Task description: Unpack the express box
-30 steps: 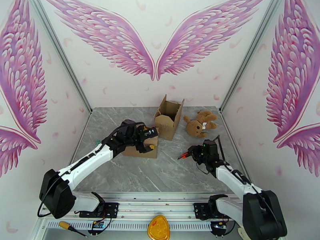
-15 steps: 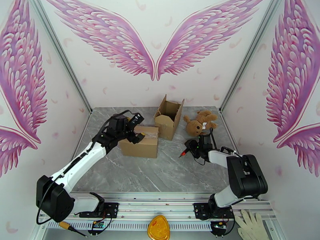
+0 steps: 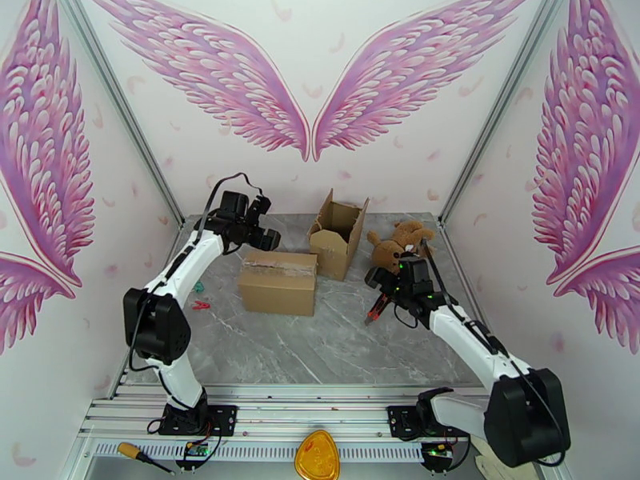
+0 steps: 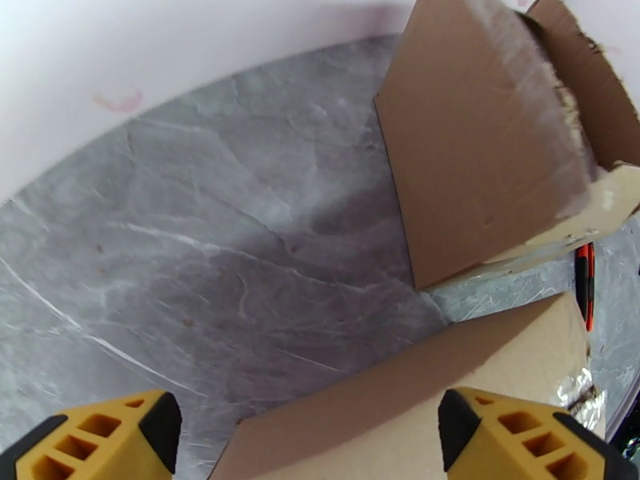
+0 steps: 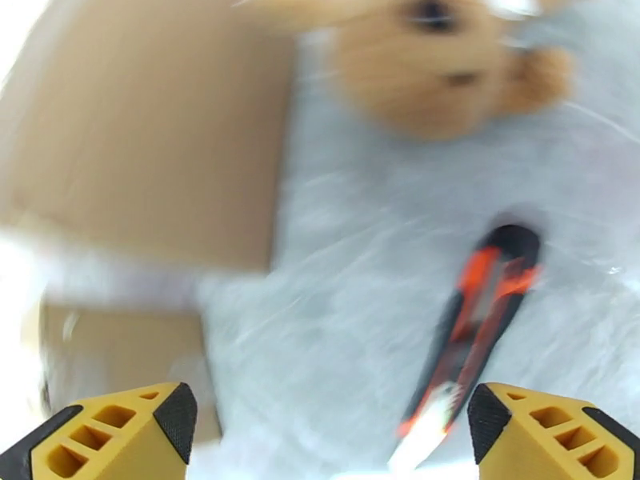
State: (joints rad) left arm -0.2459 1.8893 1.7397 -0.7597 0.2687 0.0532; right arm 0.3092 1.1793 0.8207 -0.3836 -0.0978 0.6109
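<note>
Picked the taped box (image 3: 278,283) as the landmark; sat mid-table, flaps down, shiny tape along the top seam, so reckoned not unpacked yet. Spotted an open box (image 3: 340,234) just behind its right end, flaps up, with a teddy bear (image 3: 400,243) further right again, out on the table; guessed that one already dealt with.

Found the left gripper (image 3: 264,234) up in the air behind the taped box's far-left corner; jaws spread wide, nothing between them, no contact with the cardboard. Found the right gripper (image 3: 382,294) well off to the right of the taped box, low over the table; jaws wide apart too, holding nothing. Saw an orange-and-black knife (image 5: 472,330) lying flat on the table just ahead of those fingertips, touched by neither; too blurry for blade out or in.

Read the step as somewhere around cutting the tape; knife down, flaps shut, no telling cut or uncut from here. With the seam intact, figured on closing squarely on the knife handle, carrying it left to the taped box and running the tip shallow along the seam, left jaws pinning the far end against sliding; with the seam slit, just prying up a flap.
</note>
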